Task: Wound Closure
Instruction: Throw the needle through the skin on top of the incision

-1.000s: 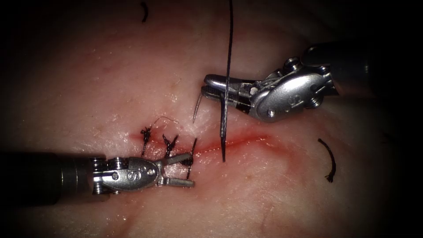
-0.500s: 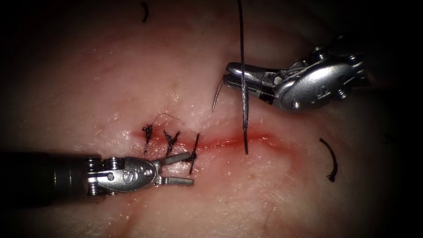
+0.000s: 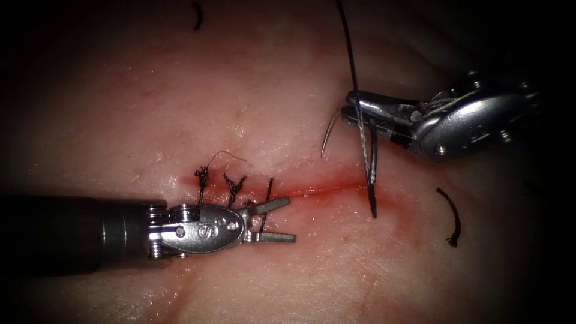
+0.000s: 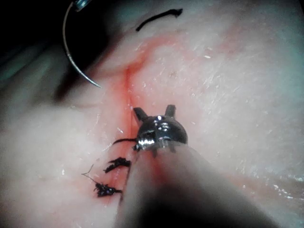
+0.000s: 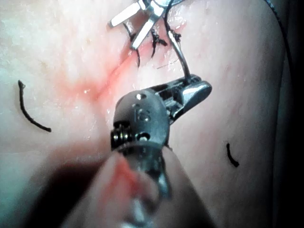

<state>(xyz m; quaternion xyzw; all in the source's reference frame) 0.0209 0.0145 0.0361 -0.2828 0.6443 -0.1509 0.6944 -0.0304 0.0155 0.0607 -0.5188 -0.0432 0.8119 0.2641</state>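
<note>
The right hand (image 3: 347, 111) is pressed together on the needle (image 3: 329, 132), gripping it near the middle of its curve as far as I can tell. The rest of the curve hangs free above the tissue (image 3: 180, 108), point down, and none of it is in the flesh. The thread (image 3: 363, 144) runs across those same jaws and hangs down in a loose loop near the right end of the cut (image 3: 318, 187).

Over the last second this hand has carried the needle off to the right and the thread has followed, so it looks like the needle and its loose thread are only being moved above the tissue.

The left hand (image 3: 291, 219) is spread and holds nothing. It has slid right and now lies beside the third of the stitches (image 3: 231, 183) at the left end of the cut.

To do this well, I'd say the move should run slow and even, so the loose thread doesn't drag over the cut. The needle point should stay clear of the surface. The spread left hand should keep off the finished knots, since a jaw could snag one.
</note>
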